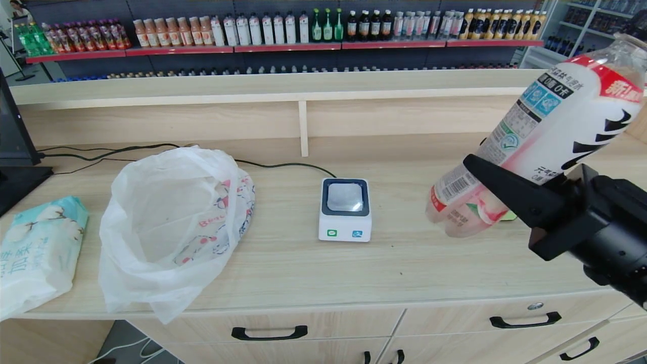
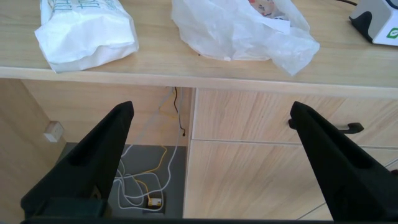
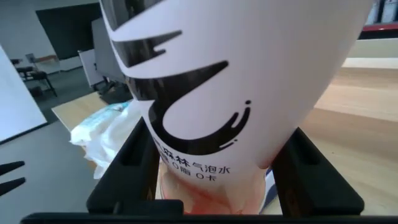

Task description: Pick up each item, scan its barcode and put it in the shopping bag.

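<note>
In the head view, the right gripper (image 1: 498,182) holds a peach drink bottle (image 1: 551,121) at the right side, its fingers clamped around the lower body. The bottle is up off the wooden surface (image 1: 354,263) and tilted, base down toward the left, neck up toward the right. A barcode (image 1: 452,184) on its label faces the camera. The white scanner (image 1: 344,208) sits near the middle of the surface, glass window up, to the left of the bottle's base and apart from it. Left of the scanner lies the open white plastic shopping bag (image 1: 162,222), with a printed pack (image 1: 222,217) showing through its wall. A tissue pack (image 1: 38,247) lies at the far left edge, just beside the bag. A black cable (image 1: 283,164) runs from behind the bag to the scanner. In the left wrist view, the left gripper (image 2: 211,109) is below the surface edge, in front of the cabinet, its 2 fingers (image 2: 93,155) spread wide with nothing between them. Above it on the surface are the tissue pack (image 2: 87,31), the shopping bag (image 2: 242,31) and a corner of the scanner (image 2: 379,22). In the right wrist view, the bottle (image 3: 236,81) sits between the 2 black fingers (image 3: 127,168) of the right gripper (image 3: 214,180), pressed on both sides.
</note>
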Available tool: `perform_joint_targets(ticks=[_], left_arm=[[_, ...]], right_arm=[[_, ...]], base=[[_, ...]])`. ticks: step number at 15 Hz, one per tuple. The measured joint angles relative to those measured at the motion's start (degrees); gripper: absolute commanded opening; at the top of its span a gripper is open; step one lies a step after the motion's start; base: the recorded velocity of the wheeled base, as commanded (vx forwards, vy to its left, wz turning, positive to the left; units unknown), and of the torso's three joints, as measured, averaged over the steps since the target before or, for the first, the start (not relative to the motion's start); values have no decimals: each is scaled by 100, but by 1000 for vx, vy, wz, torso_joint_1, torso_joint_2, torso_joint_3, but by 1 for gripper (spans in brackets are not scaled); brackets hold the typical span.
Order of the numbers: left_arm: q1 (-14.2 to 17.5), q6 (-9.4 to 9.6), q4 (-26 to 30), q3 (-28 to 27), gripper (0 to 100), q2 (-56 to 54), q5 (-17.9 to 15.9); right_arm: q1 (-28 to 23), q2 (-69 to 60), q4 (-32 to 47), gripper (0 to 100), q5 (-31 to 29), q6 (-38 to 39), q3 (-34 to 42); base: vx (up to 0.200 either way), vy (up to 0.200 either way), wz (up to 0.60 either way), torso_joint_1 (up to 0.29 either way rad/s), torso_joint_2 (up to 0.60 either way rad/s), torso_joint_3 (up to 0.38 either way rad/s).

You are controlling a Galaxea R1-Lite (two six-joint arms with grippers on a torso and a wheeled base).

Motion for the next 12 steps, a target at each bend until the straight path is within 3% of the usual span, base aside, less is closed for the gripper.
perform_joint_targets(ticks=[7,12], left_arm=[[0,0,0,0,100,0,0],[0,0,0,0,100,0,0]], right_arm=[[1916,-206,-338,0,85,774,-124],[2358,293,-833,0,93,1506,-453]], base=[[0,0,0,0,0,0],[0,0,0,0,0,0]])
